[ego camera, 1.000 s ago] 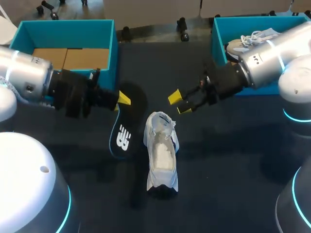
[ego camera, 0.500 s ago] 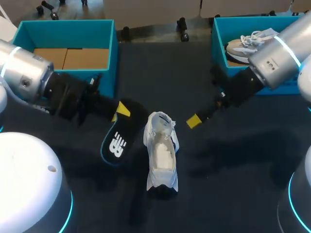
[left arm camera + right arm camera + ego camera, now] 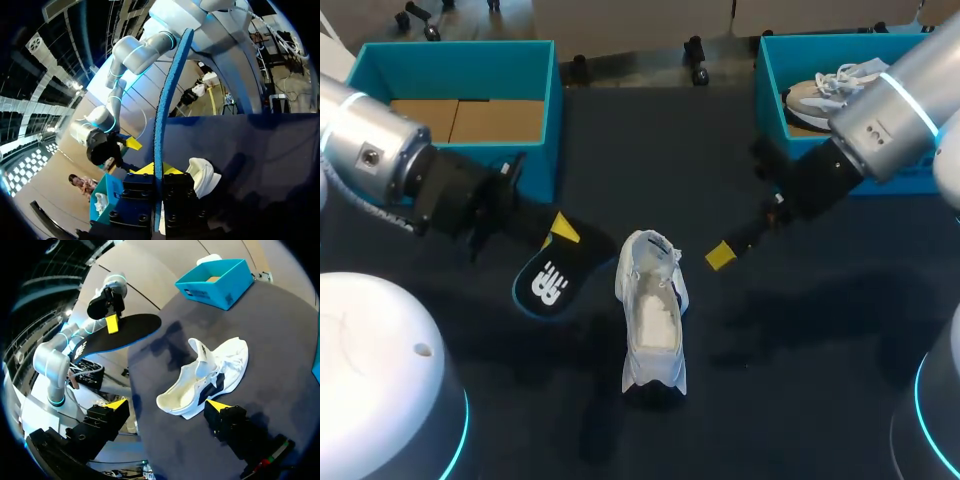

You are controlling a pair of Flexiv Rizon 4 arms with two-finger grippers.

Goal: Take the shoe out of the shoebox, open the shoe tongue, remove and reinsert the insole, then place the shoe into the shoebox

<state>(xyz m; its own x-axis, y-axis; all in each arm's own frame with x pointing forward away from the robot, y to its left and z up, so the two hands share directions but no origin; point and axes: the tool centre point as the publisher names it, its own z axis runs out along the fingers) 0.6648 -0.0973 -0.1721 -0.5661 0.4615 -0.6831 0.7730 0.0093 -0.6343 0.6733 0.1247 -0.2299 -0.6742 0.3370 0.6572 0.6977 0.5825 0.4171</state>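
The shoe (image 3: 652, 318) lies on the dark tabletop (image 3: 820, 350) at the middle of the head view. Its long axis runs up and down the frame, its mouth faces up, and its tongue is pulled back at the upper end. The black insole (image 3: 552, 275) is just left of it and apart from it, slanting from upper right down to lower left, so the two axes do not line up. The left fingers (image 3: 563, 228) are clamped on the insole's upper left edge, near its middle; the left wrist view shows it edge-on between them. The insole looks to be held off the tabletop. The right fingers (image 3: 720, 255) sit just right of the shoe's upper end, spread wide and holding nothing. To go back in, the insole would likely need turning parallel to the shoe and carrying rightward over the mouth. The left arm has it, and the right is nearer to steady the shoe.
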